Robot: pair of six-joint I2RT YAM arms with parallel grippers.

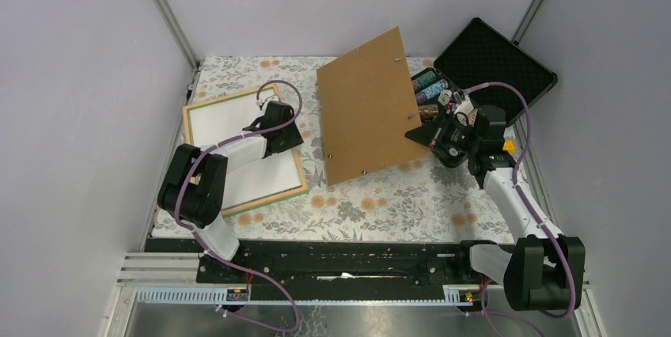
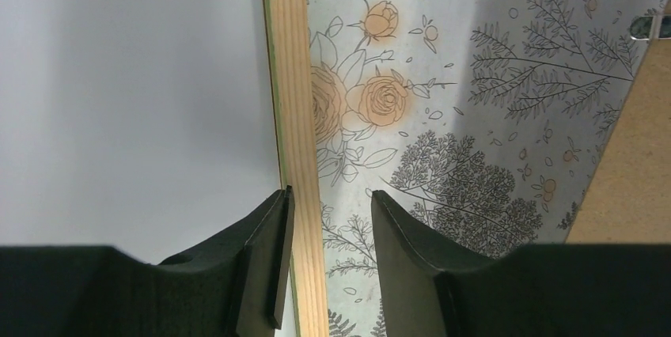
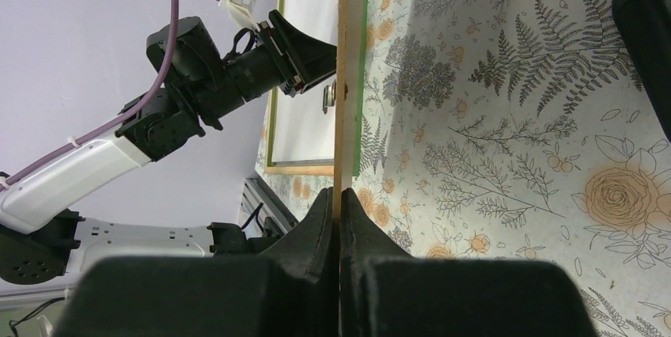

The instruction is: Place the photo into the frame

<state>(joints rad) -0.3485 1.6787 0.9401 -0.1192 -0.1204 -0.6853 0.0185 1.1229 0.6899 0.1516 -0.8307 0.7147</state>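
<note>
The frame [image 1: 188, 127] lies flat at the left of the table, its light wood back rim up. A white sheet [image 1: 237, 143] fills it, probably the photo's plain back; no printed side shows. My left gripper [image 1: 286, 135] is open and low over the frame's right rim [image 2: 293, 100]. One finger is over the white sheet [image 2: 134, 92], the other over the cloth, with the gripper [image 2: 328, 195] straddling the rim. My right gripper [image 1: 423, 133] is shut on the edge of the brown backing panel [image 1: 368, 107] and holds it tilted up. In the right wrist view the gripper [image 3: 339, 195] pinches the panel [image 3: 340, 76] edge-on.
A black hinged case [image 1: 494, 60] stands open at the back right with chips [image 1: 427, 88] in it, just behind the right gripper. The floral tablecloth [image 1: 380, 202] covers the table. Grey walls close in on both sides.
</note>
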